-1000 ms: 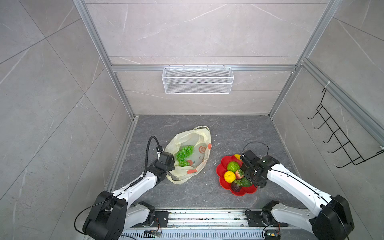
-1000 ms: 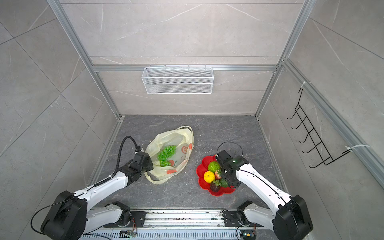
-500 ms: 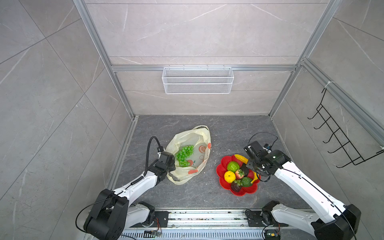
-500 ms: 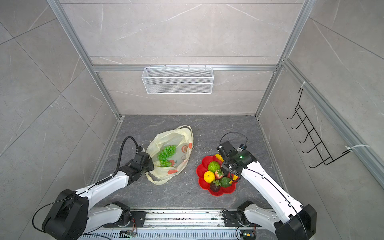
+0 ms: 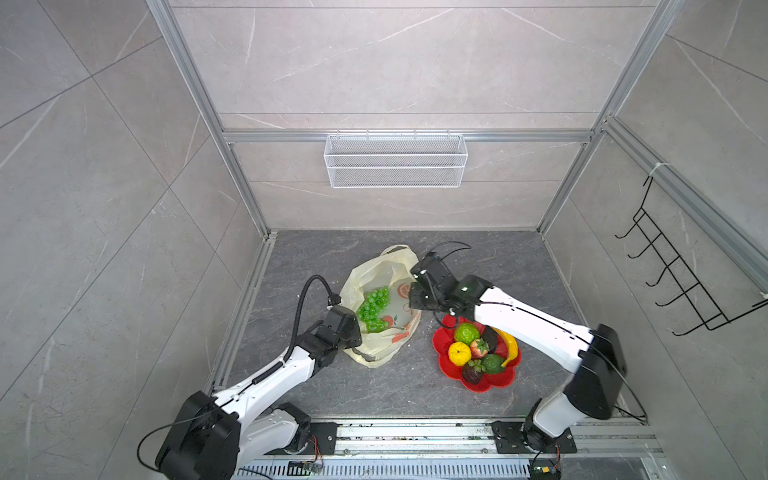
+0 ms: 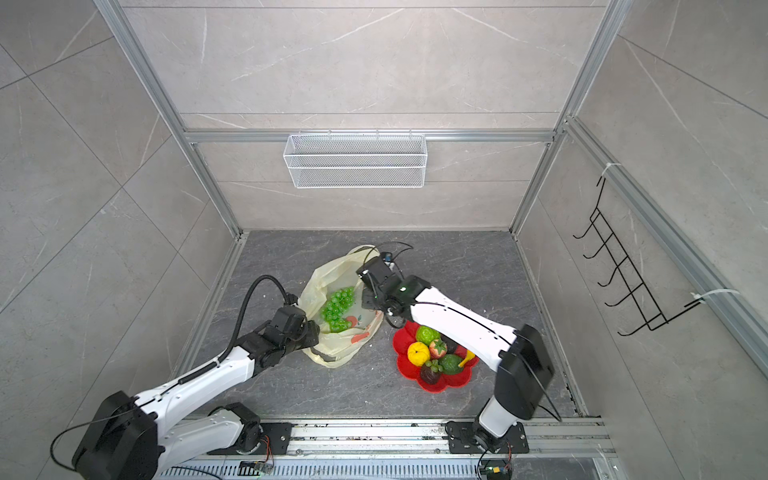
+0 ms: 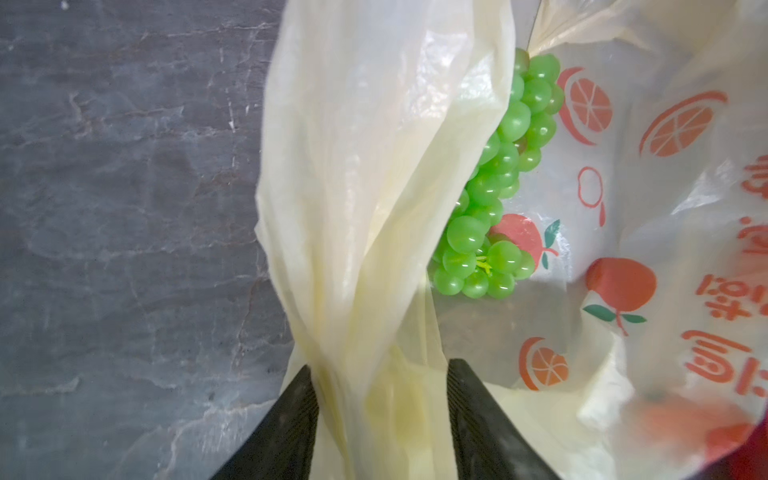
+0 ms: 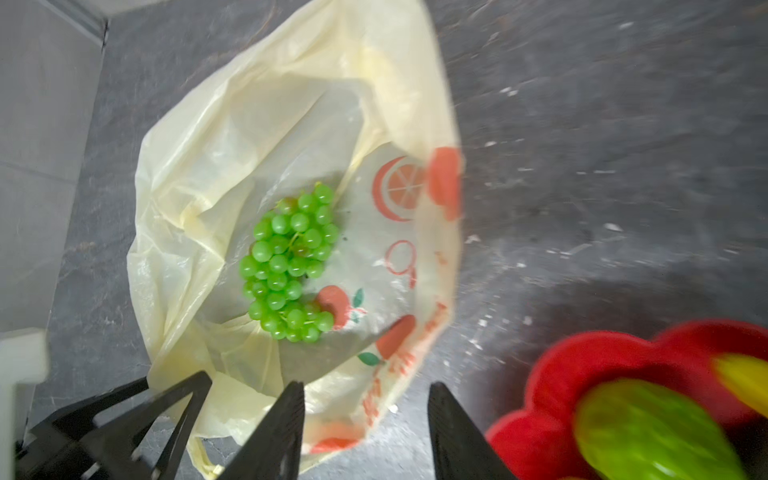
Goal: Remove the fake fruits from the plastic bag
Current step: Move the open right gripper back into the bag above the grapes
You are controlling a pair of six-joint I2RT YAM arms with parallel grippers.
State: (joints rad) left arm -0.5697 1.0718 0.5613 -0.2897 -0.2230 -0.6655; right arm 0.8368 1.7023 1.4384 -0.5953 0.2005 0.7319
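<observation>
Grapes (image 5: 372, 309) sit in the plastic bag (image 5: 365, 274); your left pincer (image 7: 379, 368) gapes astride its edge, right pincer (image 8: 366, 386) gapes empty at 3 o'clock.

Bag (image 5: 374, 274) pale yellow, orange-red fruit prints. Grapes (image 5: 372, 309) green. Plate (image 5: 490, 383) red. Banana (image 5: 510, 345), citrus (image 5: 459, 352) yellow. Strawberry (image 5: 478, 347) red. Bumpy fruit (image 5: 466, 332) green. Table (image 5: 511, 257) dark grey, veined.

Top views: high up, looking down on the whole floor (image 5: 511, 262).
Left wrist: close against the plastic bag (image 7: 365, 187).
Right wrist: farther above, same bag.
</observation>
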